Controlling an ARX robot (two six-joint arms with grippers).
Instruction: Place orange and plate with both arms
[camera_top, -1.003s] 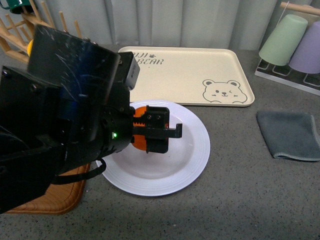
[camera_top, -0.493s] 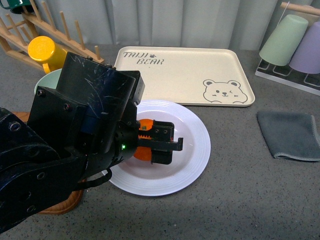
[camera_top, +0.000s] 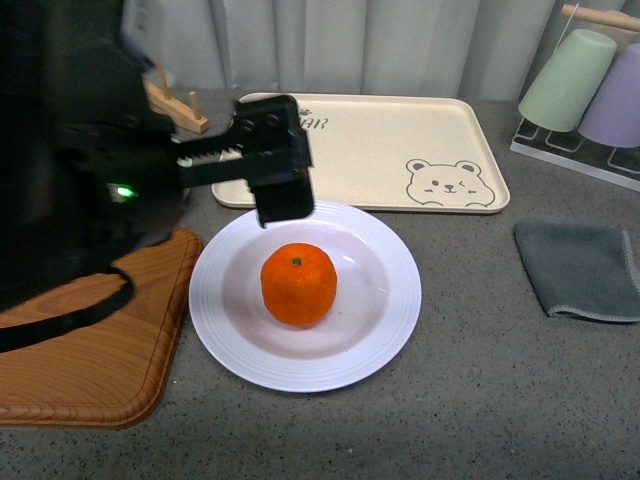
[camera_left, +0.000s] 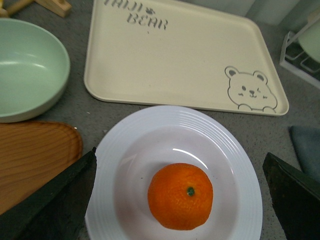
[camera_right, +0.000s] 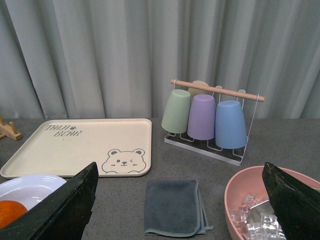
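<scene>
A small bright orange with a green stem dot facing up sits in the middle of a round white plate with a ridged rim, on a grey speckled worktop. The left end effector, black and bulky, hangs above the plate's far-left edge, clear of the fruit. In the left wrist view its two fingers stand wide apart on either side of the plate, holding nothing. Just behind the plate lies a beige rectangular tray printed with a bear face. A wooden board touches or nearly touches the plate's left rim, and a pale green bowl sits beyond the board. A folded grey cloth lies well to the right. The right end effector is out of the front view; its wrist view shows its fingers spread wide and empty, facing a rack of upturned green, purple and blue cups, with a pink bowl of ice cubes near it.
</scene>
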